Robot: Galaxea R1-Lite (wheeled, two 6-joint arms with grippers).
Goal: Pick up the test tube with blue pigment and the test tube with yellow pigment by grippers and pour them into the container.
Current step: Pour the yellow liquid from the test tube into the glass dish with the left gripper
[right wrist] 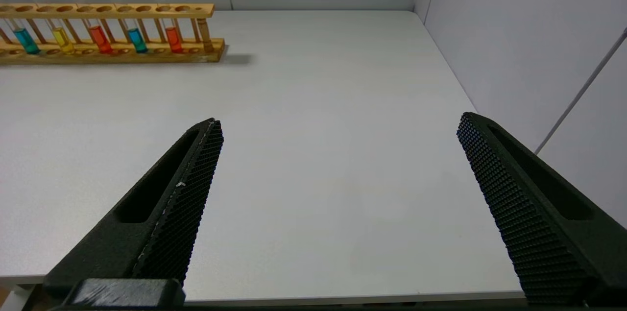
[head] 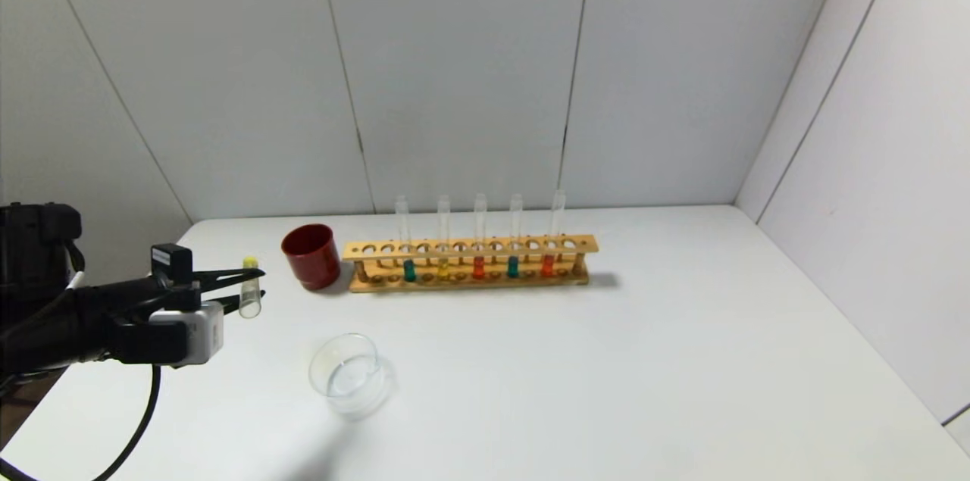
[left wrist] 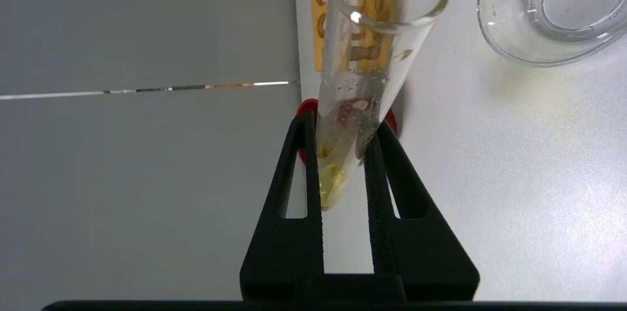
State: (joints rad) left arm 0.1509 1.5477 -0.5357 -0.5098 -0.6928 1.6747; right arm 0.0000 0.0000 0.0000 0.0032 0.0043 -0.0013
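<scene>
Head view — left pincer (head: 254,280) (yellow tube (head: 249,298) clamped) near table edge (head: 178,246).

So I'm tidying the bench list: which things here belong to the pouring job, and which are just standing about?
In the job:
left gripper, shut on yellow test tube
blue test tube in wooden rack
glass container
right gripper, open, idle

Standing about:
red cup
orange-red tubes
</scene>
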